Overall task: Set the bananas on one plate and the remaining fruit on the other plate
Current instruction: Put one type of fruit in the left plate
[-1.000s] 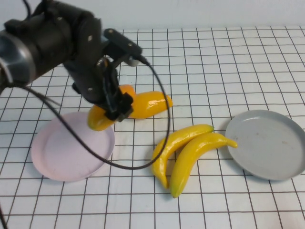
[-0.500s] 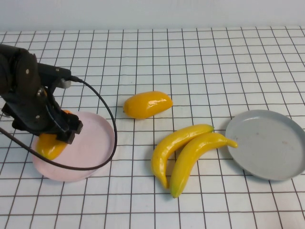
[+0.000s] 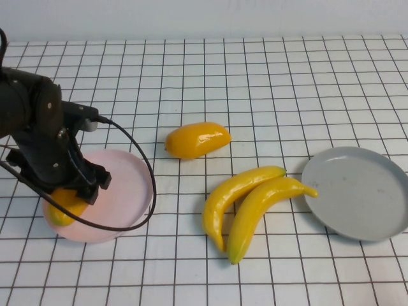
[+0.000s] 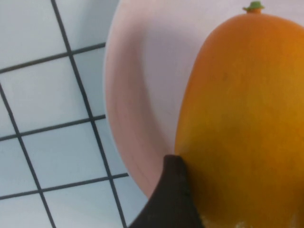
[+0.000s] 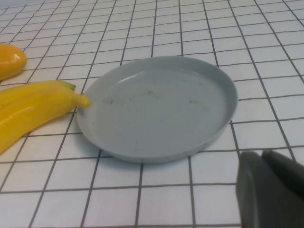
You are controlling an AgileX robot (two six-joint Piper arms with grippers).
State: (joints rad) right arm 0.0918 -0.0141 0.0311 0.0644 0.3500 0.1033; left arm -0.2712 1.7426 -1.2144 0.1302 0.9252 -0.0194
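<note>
My left gripper [image 3: 69, 194] is shut on one orange-yellow mango-like fruit [image 3: 62, 208] and holds it low over the left part of the pale pink plate [image 3: 124, 185]. In the left wrist view the fruit [image 4: 237, 118] fills the right half of the frame over the pink plate [image 4: 142, 85], with one dark finger [image 4: 170, 197] against it. The second mango-like fruit [image 3: 197, 139] lies on the table mid-way back. Two yellow bananas [image 3: 255, 197] lie side by side left of the empty grey plate [image 3: 357, 191]. My right gripper [image 5: 262, 157] is shut and empty beside the grey plate [image 5: 156, 107].
The table is a white cloth with a black grid. The left arm's black cable [image 3: 143, 166] loops over the pink plate's right side. In the right wrist view one banana's tip touches the grey plate's rim.
My left arm carried the fruit from beside the second fruit leftward and down to the pink plate, then a little lower. The bananas, second fruit and grey plate have not moved.
</note>
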